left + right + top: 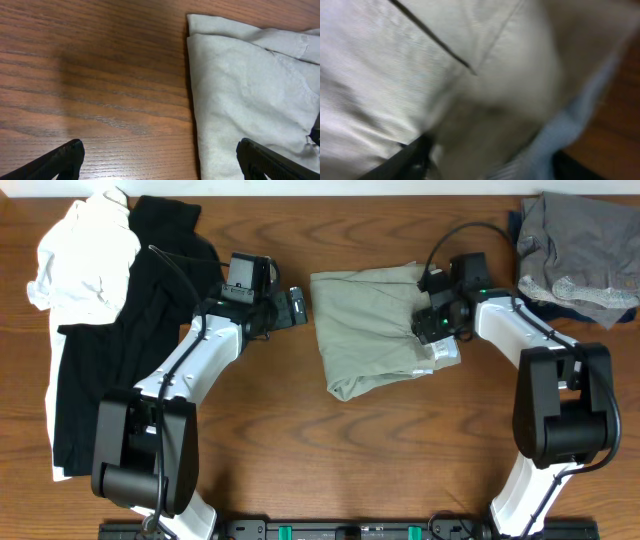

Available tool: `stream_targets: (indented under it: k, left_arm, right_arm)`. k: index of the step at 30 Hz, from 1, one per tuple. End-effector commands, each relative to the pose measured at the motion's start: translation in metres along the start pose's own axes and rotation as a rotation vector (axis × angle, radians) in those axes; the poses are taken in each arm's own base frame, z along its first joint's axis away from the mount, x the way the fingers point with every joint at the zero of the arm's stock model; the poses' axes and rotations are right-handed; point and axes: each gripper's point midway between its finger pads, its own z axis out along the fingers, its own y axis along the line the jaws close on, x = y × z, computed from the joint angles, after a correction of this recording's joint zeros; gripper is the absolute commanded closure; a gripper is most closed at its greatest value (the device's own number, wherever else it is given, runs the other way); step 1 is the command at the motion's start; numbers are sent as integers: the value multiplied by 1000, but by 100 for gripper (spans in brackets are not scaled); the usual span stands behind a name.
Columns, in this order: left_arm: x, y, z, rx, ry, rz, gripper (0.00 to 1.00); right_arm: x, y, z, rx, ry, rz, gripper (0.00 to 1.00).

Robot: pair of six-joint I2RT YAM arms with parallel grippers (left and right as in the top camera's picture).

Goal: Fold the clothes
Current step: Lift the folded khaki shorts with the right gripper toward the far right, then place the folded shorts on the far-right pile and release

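On table (300,440), trousers (365,330); L gripper (160,147) fingers apart, R gripper (437,325) can't tell, blurred.

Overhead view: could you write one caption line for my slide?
Half-folded khaki trousers: left gripper open beside them, right gripper down on the cloth.

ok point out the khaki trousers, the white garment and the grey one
khaki trousers (365,330), overhead view, middle of the folded cloth
white garment (85,265), overhead view, centre of the crumpled heap
grey garment (580,235), overhead view, upper middle of the pile
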Motion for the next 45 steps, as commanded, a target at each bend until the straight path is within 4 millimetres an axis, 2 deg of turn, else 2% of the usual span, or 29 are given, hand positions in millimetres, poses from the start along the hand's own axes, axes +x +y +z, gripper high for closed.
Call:
stream_targets:
  k: [1, 4, 5, 10, 13, 22, 29, 34, 39, 45]
  left_arm:
    - [-11, -4, -11, 1, -38, 18, 2]
    - [-11, -3, -11, 1, -38, 18, 2]
    - [-11, -3, -11, 1, -37, 18, 2]
    - [-11, -3, -10, 1, -36, 17, 2]
    - [-10, -3, -10, -1, -33, 17, 2]
    - [-9, -3, -10, -2, -30, 16, 2]
    - [-10, -2, -10, -5, -33, 16, 2]
    - [-10, -2, -10, -5, -33, 16, 2]
    - [-10, -2, -10, -8, -34, 16, 2]
    - [-10, -1, -10, -8, -34, 16, 2]
  right_arm:
    - [14, 22, 17, -52, 61, 97, 66]
    - [9, 29, 17, -87, 47, 192, 95]
    - [7, 30, 17, -96, 38, 206, 99]
    - [-17, 31, 9, -148, -50, 201, 98]
    - [-46, 25, -10, -180, -130, 274, 99]
    - [-140, -16, -102, -257, -422, 533, 99]
    - [-192, -58, -171, -305, -681, 710, 99]
    - [-224, -91, -224, -362, -929, 725, 99]
    - [-235, -121, -270, -368, -1113, 698, 99]
    - [-222, -169, -291, -265, -1195, 741, 99]
